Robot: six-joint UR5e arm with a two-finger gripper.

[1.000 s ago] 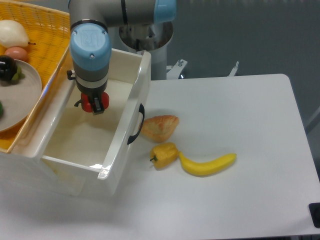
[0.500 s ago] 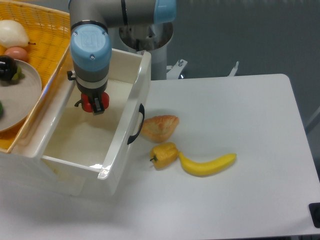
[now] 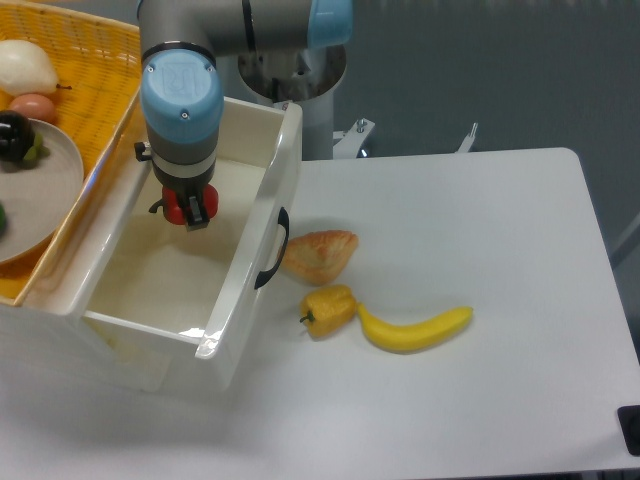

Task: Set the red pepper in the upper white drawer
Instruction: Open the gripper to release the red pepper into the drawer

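Where light falls, white table (image 3: 480, 200)

Red pepper (image 3: 178, 208): small, glossy, bright red, mostly hidden between dark fingers, held above the drawer's interior. Upper white drawer (image 3: 255, 215): deep, glossy, pulled open, curved black handle on front.
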